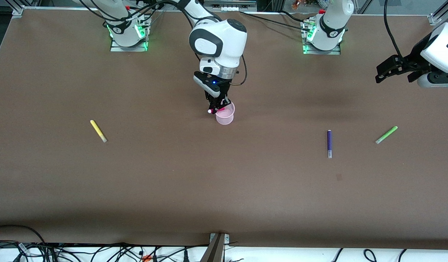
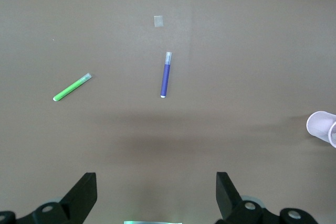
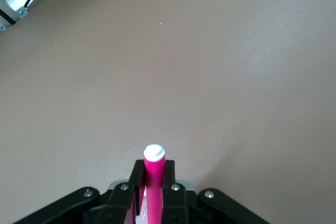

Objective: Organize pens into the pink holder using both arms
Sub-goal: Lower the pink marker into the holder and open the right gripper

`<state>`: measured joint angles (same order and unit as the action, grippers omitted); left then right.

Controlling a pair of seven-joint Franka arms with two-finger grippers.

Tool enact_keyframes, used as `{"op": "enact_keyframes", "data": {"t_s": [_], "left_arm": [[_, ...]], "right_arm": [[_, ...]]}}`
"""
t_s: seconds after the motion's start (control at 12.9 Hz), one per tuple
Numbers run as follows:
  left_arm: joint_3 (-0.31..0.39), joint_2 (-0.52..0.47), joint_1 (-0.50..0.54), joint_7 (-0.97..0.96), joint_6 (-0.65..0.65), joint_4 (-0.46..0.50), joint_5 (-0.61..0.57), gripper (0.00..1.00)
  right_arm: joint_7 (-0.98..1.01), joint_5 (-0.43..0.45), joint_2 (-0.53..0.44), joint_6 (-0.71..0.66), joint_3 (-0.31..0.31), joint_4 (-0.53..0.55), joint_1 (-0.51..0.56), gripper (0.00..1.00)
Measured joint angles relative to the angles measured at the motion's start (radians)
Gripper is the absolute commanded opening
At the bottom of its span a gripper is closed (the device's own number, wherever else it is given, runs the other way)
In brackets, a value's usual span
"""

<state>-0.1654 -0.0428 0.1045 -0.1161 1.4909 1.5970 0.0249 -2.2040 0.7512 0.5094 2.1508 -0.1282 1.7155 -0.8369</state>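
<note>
My right gripper (image 1: 217, 106) is shut on the magenta pen (image 1: 215, 108) and holds it over the rim of the pink holder (image 1: 225, 115) at mid table. In the right wrist view the magenta pen (image 3: 154, 182) stands between the fingers, white end out. The yellow pen (image 1: 98, 131) lies toward the right arm's end. The dark purple pen (image 1: 329, 143) and the light green pen (image 1: 386, 134) lie toward the left arm's end; both show in the left wrist view, purple (image 2: 165, 74) and green (image 2: 72, 87). My left gripper (image 1: 385, 74) is open, up in the air at that end.
The brown table (image 1: 224, 182) holds a small pale patch (image 1: 339, 177) nearer the front camera than the purple pen. Cables run along the front edge. The arm bases (image 1: 129, 32) stand at the back.
</note>
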Motion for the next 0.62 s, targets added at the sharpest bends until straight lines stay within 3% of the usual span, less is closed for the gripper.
{"op": "enact_keyframes", "data": {"t_s": [0.47,0.62], "left_arm": [[0.000,0.000,0.000,0.000,0.000,0.000,0.000,1.00],[0.000,0.000,0.000,0.000,0.000,0.000,0.000,1.00]], "right_arm": [[0.000,0.011,0.017,-0.011,0.000,0.000,-0.032,0.00],[0.000,0.021,0.023,-0.011,0.001,0.000,-0.033,0.31]]}}
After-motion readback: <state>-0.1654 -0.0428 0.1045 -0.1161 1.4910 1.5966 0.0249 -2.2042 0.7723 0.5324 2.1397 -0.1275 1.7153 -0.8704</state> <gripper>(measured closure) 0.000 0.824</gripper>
